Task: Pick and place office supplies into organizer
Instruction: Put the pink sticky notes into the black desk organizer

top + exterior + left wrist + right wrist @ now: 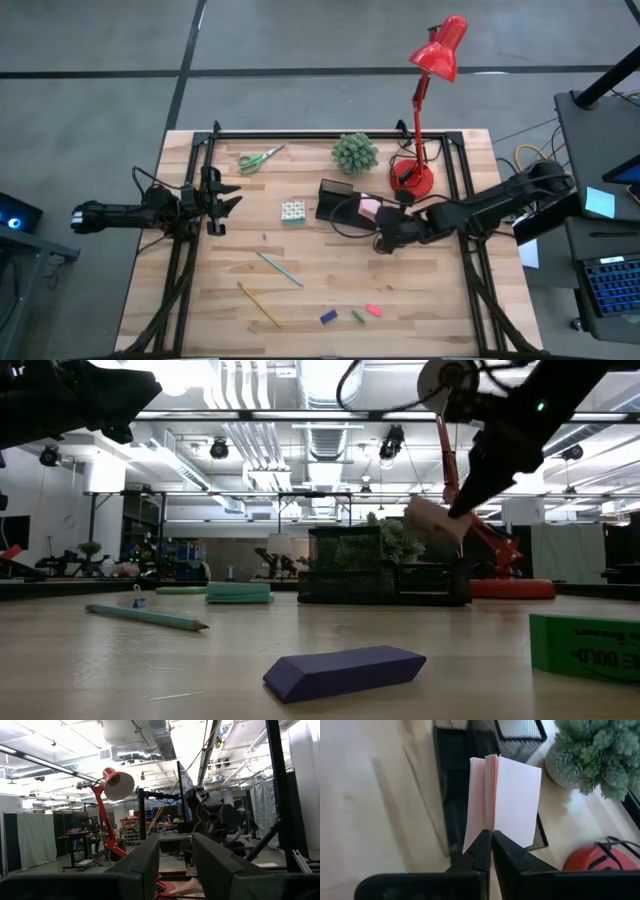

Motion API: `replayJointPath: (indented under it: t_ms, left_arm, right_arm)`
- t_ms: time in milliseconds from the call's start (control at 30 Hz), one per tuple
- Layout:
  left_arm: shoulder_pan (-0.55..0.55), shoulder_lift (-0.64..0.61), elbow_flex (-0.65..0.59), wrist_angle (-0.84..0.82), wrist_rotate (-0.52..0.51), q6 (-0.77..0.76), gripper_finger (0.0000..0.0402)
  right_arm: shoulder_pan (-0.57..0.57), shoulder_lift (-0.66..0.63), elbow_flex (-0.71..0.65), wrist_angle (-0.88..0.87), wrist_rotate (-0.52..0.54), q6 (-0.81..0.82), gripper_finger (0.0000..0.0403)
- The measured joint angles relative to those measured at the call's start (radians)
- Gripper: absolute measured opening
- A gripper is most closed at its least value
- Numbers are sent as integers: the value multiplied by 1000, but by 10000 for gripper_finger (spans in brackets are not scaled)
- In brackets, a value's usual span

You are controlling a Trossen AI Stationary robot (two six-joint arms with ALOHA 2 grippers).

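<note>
- Standing on grey floor, a light wooden table [330,290] edged by a black frame, with an open workshop hall showing behind it.
- Sitting near the table's middle: black mesh organizer [335,200], with a spiky potted plant [355,153] behind it and a red desk lamp [425,120] to its right.
- Reaching in from the right: right gripper [383,228], fingers pinched nearly closed on the pink sticky-note pad [502,800].
- Hanging in the air just over the organizer's right end: that pad, held by one edge, pale pink, leaves fanning slightly apart.
- Waiting at the table's left edge: left gripper [226,203], fingers spread apart and holding nothing.
- Lying loose: green-handled scissors [260,159] at the back left, white dotted cube [292,211] just left of the organizer, teal pen [279,269] and yellow pencil [259,305] toward the front.
- Resting in a row near the front edge: blue piece [328,317], green piece [358,316], pink piece [374,310].
</note>
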Motion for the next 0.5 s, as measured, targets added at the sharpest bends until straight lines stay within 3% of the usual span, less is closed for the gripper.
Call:
replayJointPath:
  t_ms: [300, 500]
  left_arm:
    - [0, 0, 0, 0, 0, 0, 105]
    - [0, 0, 0, 0, 0, 0, 105]
  right_arm:
    - [-20, 93, 0, 113, -3, -118, 9]
    - [-40, 115, 0, 93, -2, -126, 9]
